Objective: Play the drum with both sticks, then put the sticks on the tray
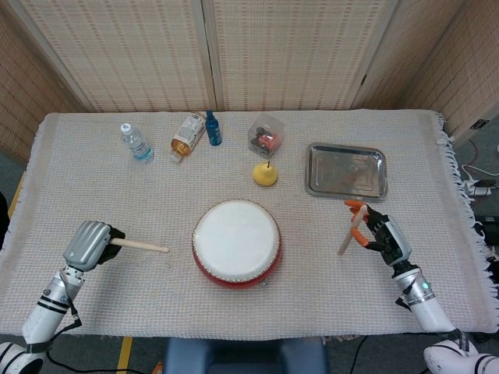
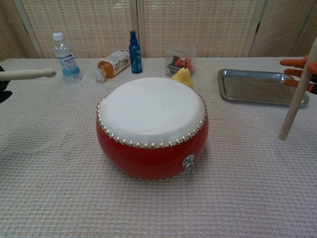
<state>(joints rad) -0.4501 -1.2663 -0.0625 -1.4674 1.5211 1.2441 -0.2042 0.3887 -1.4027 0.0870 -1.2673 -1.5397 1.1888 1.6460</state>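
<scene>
Above table (image 1: pixel 437 179), right hand (image 1: pixel 383 234) gripping tilted stick (image 1: pixel 348 234).

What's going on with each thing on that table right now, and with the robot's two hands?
Left hand: holds the left stick, roughly level.
Right hand: holds the right stick, lifted, tip angled down.
Drum: upright, untouched.
Tray: no sticks on it.
Water bottle: upright, capped.
Orange bottle: lying on its side.
Blue bottle: upright.
Pear: stem up.
Clear box: lid state unclear.
</scene>
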